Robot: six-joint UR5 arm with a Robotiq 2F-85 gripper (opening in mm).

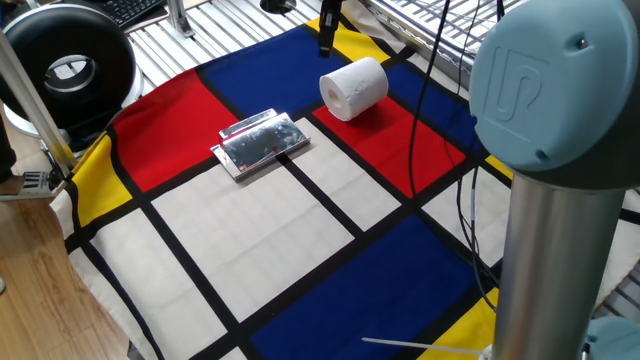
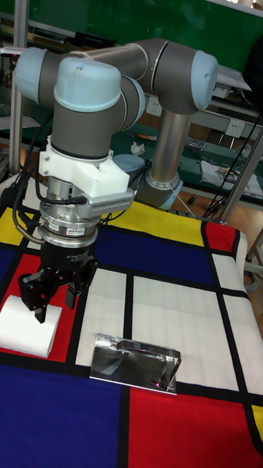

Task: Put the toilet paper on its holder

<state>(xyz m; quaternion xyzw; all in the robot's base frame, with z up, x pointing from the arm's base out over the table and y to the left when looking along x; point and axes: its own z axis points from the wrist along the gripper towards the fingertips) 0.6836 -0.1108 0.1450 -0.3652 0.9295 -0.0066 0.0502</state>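
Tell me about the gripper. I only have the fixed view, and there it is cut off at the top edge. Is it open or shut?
Observer: Open. In the tall fixed view the gripper points straight down, its fingers apart with nothing between them.
Operator: Is it on the roll yet?
Observer: It hangs above the roll. One finger overlaps the roll's top in that picture, but it does not touch.
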